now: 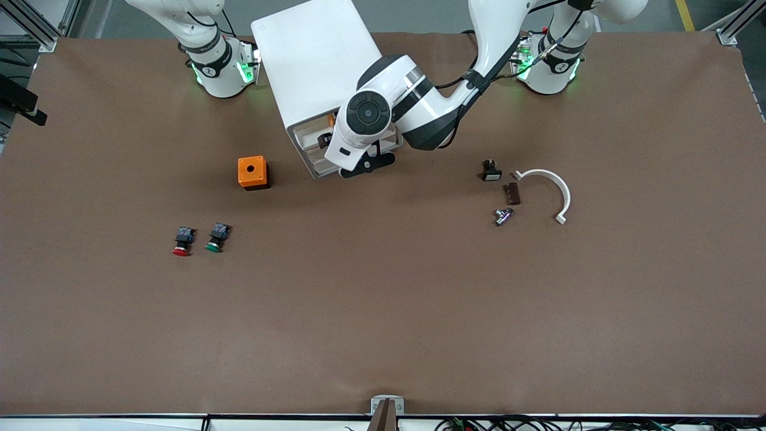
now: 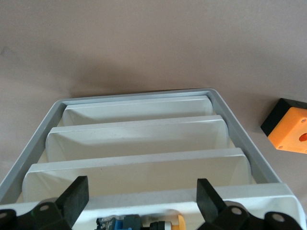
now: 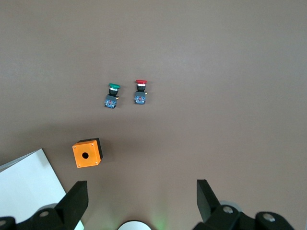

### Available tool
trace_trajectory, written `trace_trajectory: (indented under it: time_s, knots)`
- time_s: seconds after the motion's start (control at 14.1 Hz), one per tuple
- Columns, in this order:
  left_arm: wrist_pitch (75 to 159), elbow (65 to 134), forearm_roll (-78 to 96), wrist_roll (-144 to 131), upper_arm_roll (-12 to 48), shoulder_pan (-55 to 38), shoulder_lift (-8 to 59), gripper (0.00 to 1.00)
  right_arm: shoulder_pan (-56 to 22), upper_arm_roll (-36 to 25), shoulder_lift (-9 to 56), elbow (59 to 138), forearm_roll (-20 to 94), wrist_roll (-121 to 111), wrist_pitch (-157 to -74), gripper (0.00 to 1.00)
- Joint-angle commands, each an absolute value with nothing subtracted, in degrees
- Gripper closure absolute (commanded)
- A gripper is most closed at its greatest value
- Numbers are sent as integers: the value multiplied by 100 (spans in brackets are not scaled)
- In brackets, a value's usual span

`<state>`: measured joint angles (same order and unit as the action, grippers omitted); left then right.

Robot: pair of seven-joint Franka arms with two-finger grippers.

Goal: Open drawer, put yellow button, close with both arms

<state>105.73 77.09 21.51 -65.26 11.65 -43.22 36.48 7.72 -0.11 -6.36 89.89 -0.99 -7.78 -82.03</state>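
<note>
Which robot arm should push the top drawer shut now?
Probably the left. Its open end effector hangs right at the open drawer, where the yellow button already lies. The right end effector waits, open, up near its base, over bare table beside the cabinet.

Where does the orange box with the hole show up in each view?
Front view: the orange box sits on the table beside the white cabinet, toward the right arm's end.
Left wrist view: the box is cut off at the picture's edge, next to the cabinet's drawer fronts.
Right wrist view: it lies between the cabinet's corner and the two buttons.
Shared landmark: the white cabinet appears in all three.
</note>
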Motion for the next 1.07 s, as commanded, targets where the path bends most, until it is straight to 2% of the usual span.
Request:
trace_trajectory:
  time_s: [0.0, 1.0]
  knots:
    - [10608, 7875, 2303, -6478, 1178, -4421, 3639, 0, 694, -9, -826, 9167, -237, -844, -8306, 0]
    - [10608, 8024, 2663, -6478, 1187, -4448, 3586, 0, 501, -17, -896, 9237, -141, -817, -8324, 0]
